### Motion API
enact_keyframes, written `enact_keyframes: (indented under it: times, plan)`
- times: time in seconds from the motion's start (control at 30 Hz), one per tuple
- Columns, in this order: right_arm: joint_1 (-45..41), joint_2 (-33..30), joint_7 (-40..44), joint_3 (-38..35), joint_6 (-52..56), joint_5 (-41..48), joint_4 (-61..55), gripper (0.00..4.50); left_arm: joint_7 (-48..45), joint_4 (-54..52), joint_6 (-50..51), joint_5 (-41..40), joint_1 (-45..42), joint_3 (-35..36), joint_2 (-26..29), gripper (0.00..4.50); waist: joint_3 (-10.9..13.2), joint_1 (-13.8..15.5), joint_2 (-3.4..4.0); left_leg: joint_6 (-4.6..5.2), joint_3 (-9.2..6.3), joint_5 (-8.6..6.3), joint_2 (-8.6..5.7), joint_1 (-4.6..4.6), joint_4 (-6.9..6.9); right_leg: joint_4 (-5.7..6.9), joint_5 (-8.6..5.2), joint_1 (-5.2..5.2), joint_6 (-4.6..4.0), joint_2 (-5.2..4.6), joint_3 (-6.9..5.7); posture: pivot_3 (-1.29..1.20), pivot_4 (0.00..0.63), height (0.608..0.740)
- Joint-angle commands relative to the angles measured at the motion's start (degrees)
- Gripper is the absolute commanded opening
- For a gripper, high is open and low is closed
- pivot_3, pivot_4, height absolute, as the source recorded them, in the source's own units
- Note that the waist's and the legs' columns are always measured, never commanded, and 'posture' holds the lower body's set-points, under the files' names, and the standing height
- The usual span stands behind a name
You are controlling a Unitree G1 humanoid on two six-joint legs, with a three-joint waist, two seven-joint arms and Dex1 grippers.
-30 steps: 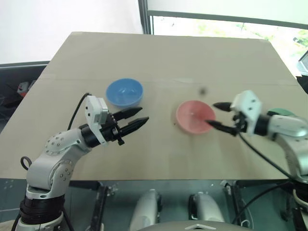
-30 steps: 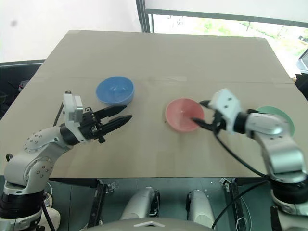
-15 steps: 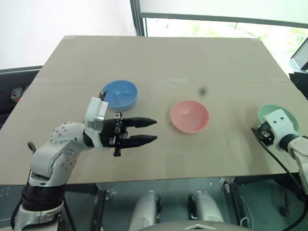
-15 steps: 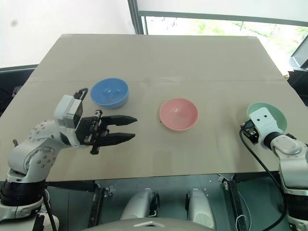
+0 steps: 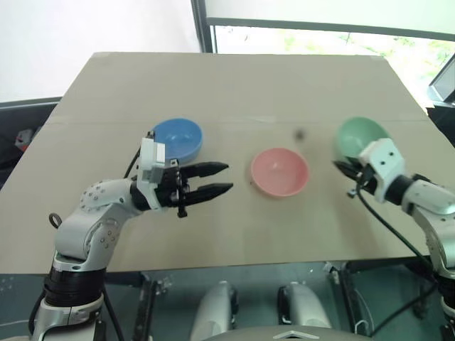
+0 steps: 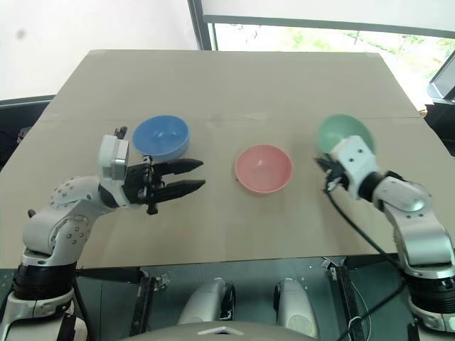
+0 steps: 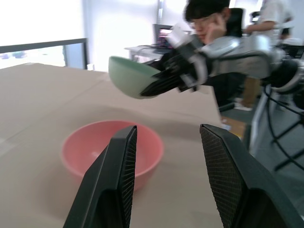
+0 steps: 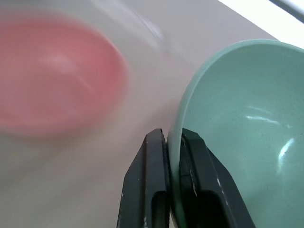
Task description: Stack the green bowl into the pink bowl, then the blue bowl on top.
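Observation:
The green bowl (image 5: 361, 136) hangs tilted above the table, to the right of the pink bowl (image 5: 279, 172). My right gripper (image 5: 346, 170) is shut on its rim, one finger inside and one outside, as the right wrist view shows at the fingertips (image 8: 156, 142). The pink bowl stands upright at the table's middle with nothing in it. Further left, and a little farther back, sits the blue bowl (image 5: 176, 138). My left gripper (image 5: 226, 177) hovers open in front of the blue bowl, pointing at the pink bowl (image 7: 95, 147) and holding nothing.
The tan table (image 5: 234, 85) stretches far behind the bowls. A window runs along the far side. In the left wrist view a person (image 7: 209, 23) sits beyond the table's right side.
My right gripper swung out to the green bowl near the right edge, shut on its rim, lifted it and carried it left toward the pink bowl. The left gripper has stayed open.

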Motion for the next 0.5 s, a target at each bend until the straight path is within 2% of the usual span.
enact_keyframes:
  times: [0.03, 0.07, 0.2, 0.3, 0.4, 0.5]
  plan:
    - [-5.0, 3.1, 2.8, 10.0, 1.1, 2.2, -0.7, 0.02, 10.2, 1.2, -1.7, 4.2, -1.1, 3.1, -2.2, 2.22, 0.0, 0.2, -0.09, 0.0, -0.02, 0.0, 0.0, -0.03, 0.0, -0.02, 0.0, -0.01, 0.0, -0.01, -0.03, 0.0, 0.15, 0.74]
    - [-5.6, 3.1, 3.1, 11.4, 1.3, 1.7, 0.3, 0.02, 11.1, 1.2, -1.8, 5.0, -1.5, 3.0, -2.3, 2.22, 0.0, 0.4, -0.1, 0.01, -0.04, 0.0, -0.03, -0.03, 0.02, -0.01, 0.0, -0.01, 0.0, -0.05, -0.06, 0.0, 0.15, 0.74]
    - [-7.8, 3.2, 3.4, 16.7, -4.0, -2.8, 8.0, 1.51, 20.1, -0.3, 0.2, 9.9, -4.1, 3.3, -2.2, 2.22, 0.0, 1.8, -0.17, 0.1, -0.13, -0.05, -0.21, -0.23, 0.14, -0.03, 0.01, -0.03, 0.0, -0.18, -0.15, 0.0, 0.15, 0.74]
    - [-8.4, 3.3, 1.9, 15.6, -6.4, -4.2, 8.8, 2.74, 26.9, -3.8, 2.9, 17.6, -3.7, 1.7, 0.8, 2.22, 0.0, 1.6, -0.16, 0.13, -0.12, -0.07, -0.3, -0.27, 0.15, -0.02, 0.01, -0.03, 0.0, -0.23, -0.15, 0.0, 0.15, 0.74]
    - [-8.6, 3.8, 0.9, 11.8, -7.3, -2.2, 6.6, 2.74, 32.6, -7.4, 11.5, 22.9, -3.7, -0.9, 3.9, 2.22, 0.0, 1.4, -0.14, 0.1, -0.1, -0.06, -0.25, -0.27, 0.06, 0.02, 0.01, -0.05, 0.02, -0.15, -0.16, 0.0, 0.15, 0.74]
    - [-9.2, 7.2, 0.3, 7.1, -6.1, 4.4, 4.1, 2.74, 33.8, -8.2, 18.7, 29.6, -5.9, -7.6, 9.3, 2.22, 0.0, 1.4, -0.13, 0.0, -0.1, 0.0, -0.18, -0.23, 0.01, 0.02, 0.0, -0.06, 0.02, -0.07, -0.19, 0.0, 0.15, 0.74]
